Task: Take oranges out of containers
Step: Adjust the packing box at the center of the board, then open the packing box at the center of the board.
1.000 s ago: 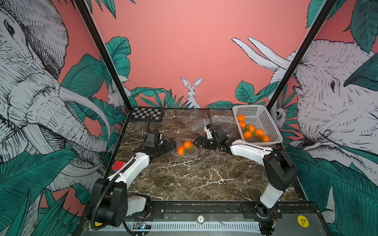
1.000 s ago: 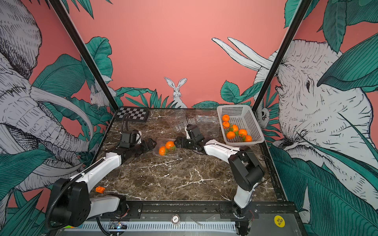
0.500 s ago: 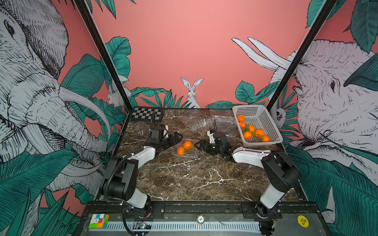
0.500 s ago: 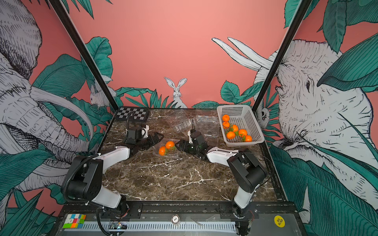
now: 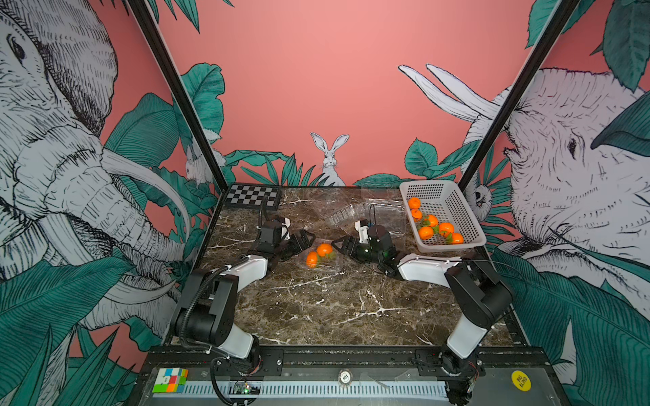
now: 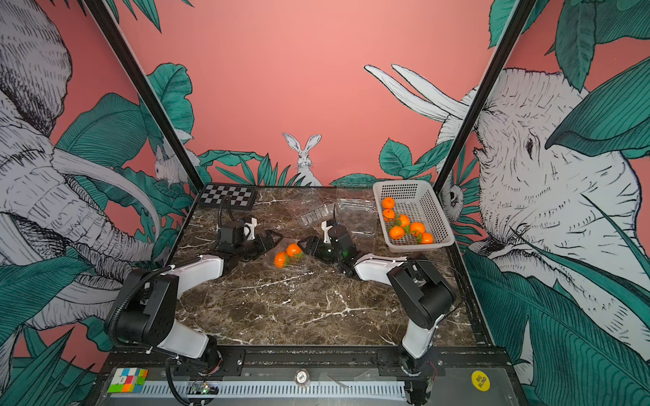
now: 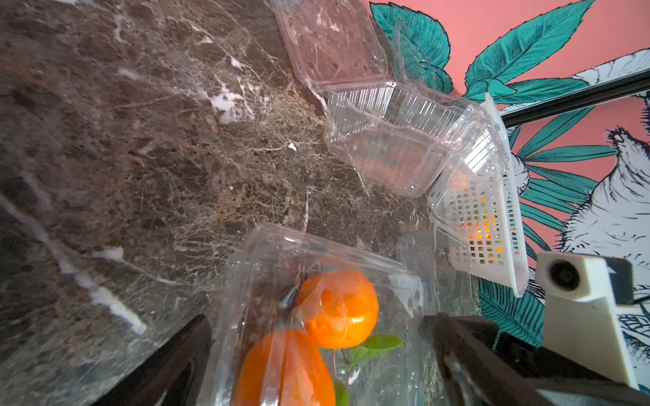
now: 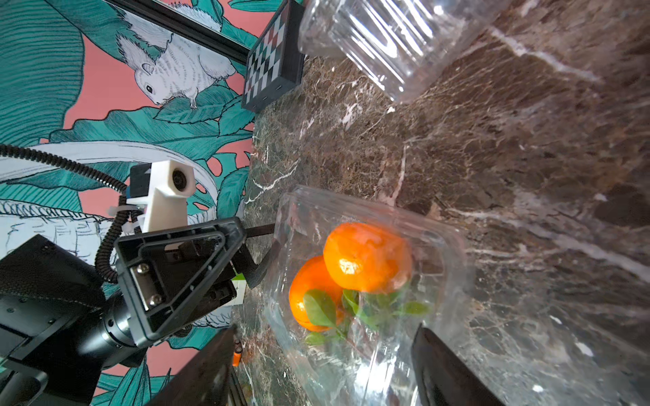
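A clear container [image 5: 322,262] lies mid-table with its lid down over two oranges [image 5: 324,249] [image 5: 311,259] with green leaves. My left gripper [image 5: 303,240] is open at the container's left end; in the left wrist view its gripper [image 7: 316,321] straddles the box, with the oranges [image 7: 339,309] between the dark fingers [image 7: 176,358]. My right gripper [image 5: 342,244] faces it from the right, open. In the right wrist view that gripper [image 8: 323,332] has the container [image 8: 373,351] between its jaws, with a gap at one finger [image 8: 211,365].
Two empty clear containers [image 5: 346,214] [image 5: 385,216] lie at the back. A white perforated basket [image 5: 453,207] at the back right holds several oranges [image 5: 446,228]. A checkerboard [image 5: 253,195] sits back left, and a colour cube [image 5: 170,379] rests on the front rail.
My left gripper has moved right, up to the container's left end. The right gripper's jaws are still open at the container's right end.
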You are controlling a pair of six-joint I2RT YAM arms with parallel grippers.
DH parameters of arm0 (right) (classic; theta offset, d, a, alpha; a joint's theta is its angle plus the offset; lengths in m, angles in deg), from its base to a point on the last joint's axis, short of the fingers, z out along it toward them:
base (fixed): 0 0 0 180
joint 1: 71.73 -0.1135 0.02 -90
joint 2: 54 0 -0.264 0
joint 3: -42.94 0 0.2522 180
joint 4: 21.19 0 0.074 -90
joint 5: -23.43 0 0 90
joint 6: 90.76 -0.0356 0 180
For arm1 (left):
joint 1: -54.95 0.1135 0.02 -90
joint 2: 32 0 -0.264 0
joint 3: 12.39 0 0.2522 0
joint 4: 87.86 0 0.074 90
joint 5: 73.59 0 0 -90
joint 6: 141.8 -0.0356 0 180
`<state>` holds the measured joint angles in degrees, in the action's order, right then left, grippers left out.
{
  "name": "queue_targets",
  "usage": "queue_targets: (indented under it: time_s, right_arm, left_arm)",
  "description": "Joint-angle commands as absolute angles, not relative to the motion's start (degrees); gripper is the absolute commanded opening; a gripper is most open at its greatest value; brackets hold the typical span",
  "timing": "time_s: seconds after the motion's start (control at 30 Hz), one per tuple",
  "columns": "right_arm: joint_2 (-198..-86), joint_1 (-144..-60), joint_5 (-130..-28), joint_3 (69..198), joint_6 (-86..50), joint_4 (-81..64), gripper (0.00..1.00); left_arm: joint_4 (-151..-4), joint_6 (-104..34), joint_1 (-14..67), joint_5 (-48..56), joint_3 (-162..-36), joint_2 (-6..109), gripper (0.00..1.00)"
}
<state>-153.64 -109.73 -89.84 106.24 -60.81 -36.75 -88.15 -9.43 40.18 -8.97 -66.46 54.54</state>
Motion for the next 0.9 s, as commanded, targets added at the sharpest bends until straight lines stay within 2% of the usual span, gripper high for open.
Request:
queue_targets:
  time_s: [0.0,0.53,0.87]
  right_arm:
    - [-152.9,-110.0,-88.8,104.8,-61.0,-38.4,0.77]
    - [-153.2,-111.6,-89.1,104.9,-61.2,-39.4,0.76]
    - [-155.8,-111.8,-90.8,104.3,-66.7,-47.6,0.74]
  left_arm:
    - [-86.3,-10.7,39.9,-7.7,-65.6,51.5,0.99]
    - [-86.6,-10.7,39.6,-7.1,-63.7,50.9,0.99]
    - [-88.7,-9.4,39.0,-7.8,-62.5,51.8,0.99]
